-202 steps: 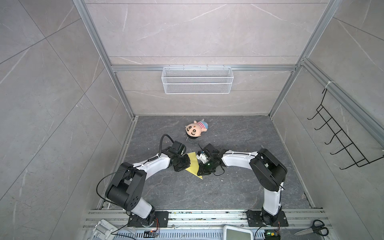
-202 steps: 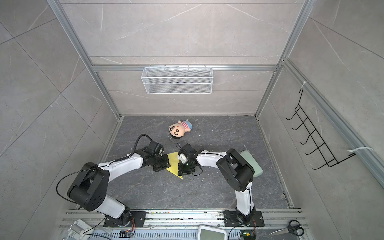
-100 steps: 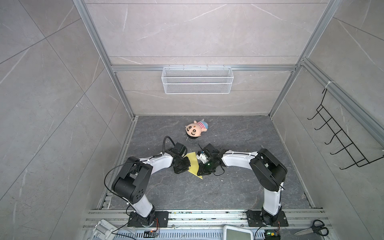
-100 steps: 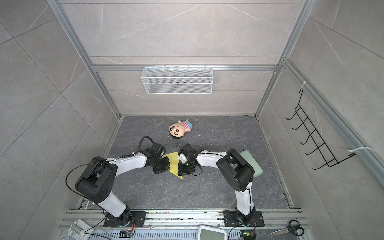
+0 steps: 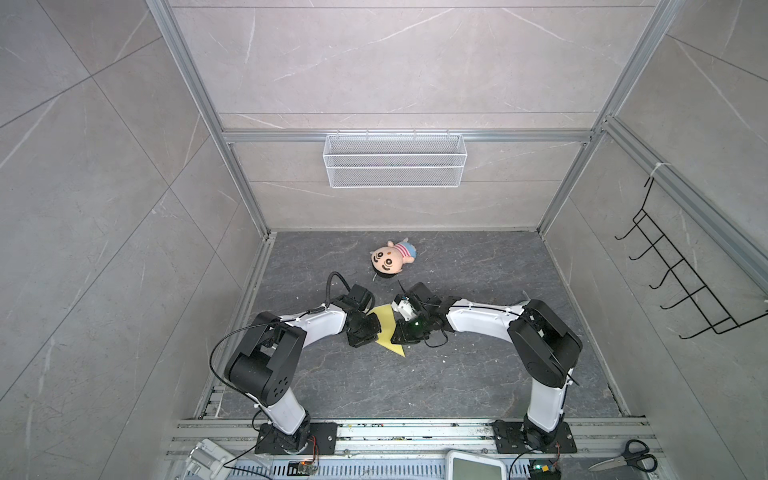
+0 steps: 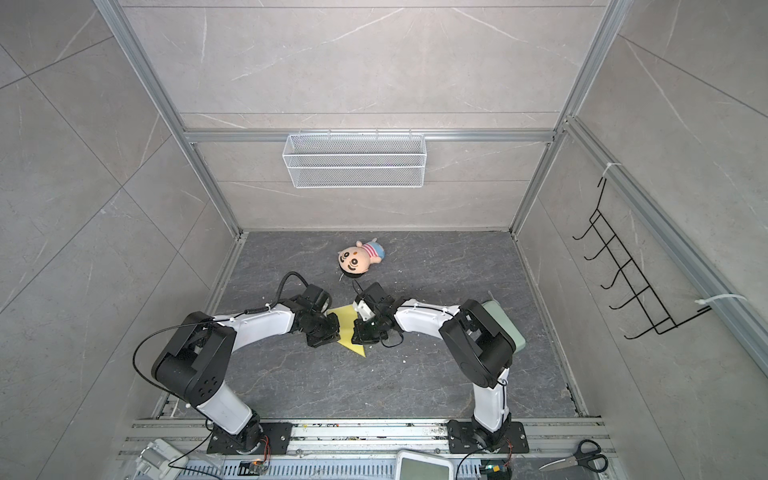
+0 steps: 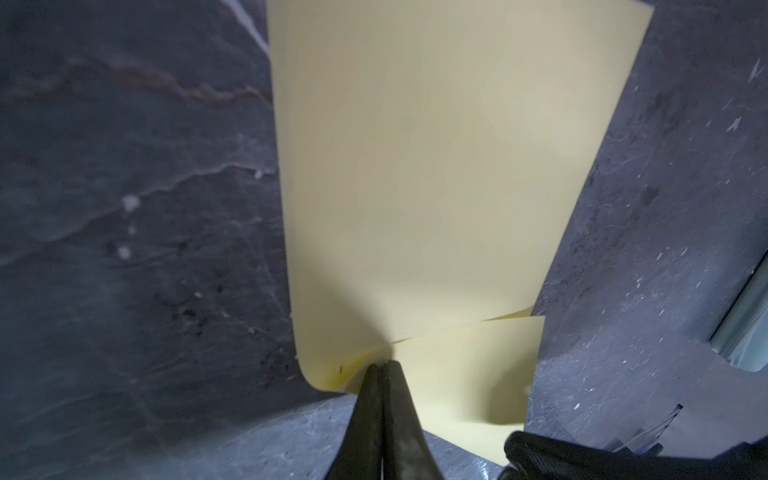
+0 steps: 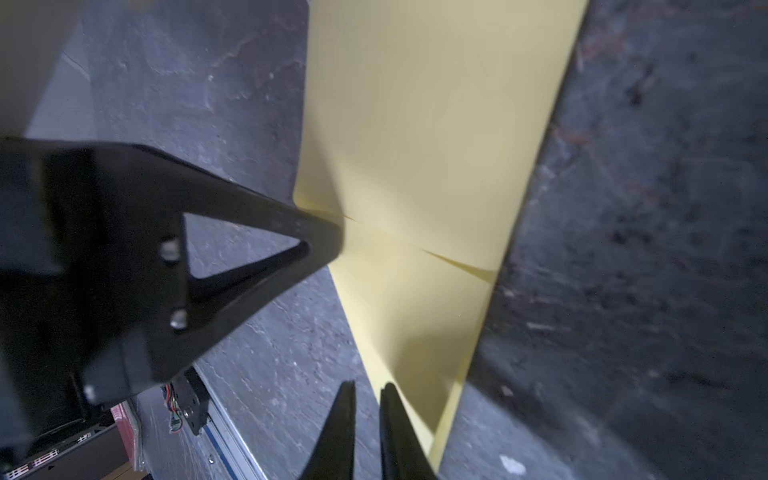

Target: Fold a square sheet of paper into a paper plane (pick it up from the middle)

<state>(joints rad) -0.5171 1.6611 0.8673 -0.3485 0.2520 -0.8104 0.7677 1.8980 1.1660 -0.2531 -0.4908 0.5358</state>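
Note:
The square sheet of paper (image 5: 388, 332) (image 6: 348, 322) is yellow, folded over on itself and tapering to a point towards the front, and it lies on the dark floor between both grippers. My left gripper (image 5: 372, 328) (image 6: 333, 328) meets its left edge. In the left wrist view this gripper (image 7: 383, 366) is shut, pinching the paper (image 7: 436, 166) where its layers meet. My right gripper (image 5: 400, 332) (image 6: 358, 332) is at the paper's right edge. In the right wrist view its jaws (image 8: 368, 386) stand slightly open beside the paper (image 8: 436, 145), with bare floor between them. No finished paper plane shows.
A plush doll (image 5: 390, 259) lies behind the grippers. A pale green pad (image 6: 505, 328) sits behind the right arm's elbow. A wire basket (image 5: 395, 166) hangs on the back wall and a hook rack (image 5: 681, 282) on the right wall. Scissors (image 5: 623, 457) lie on the front rail.
The left arm's elbow has swung inward and back while its gripper stayed at the paper's left edge. The right gripper's jaws have parted a little. The paper has hardly moved.

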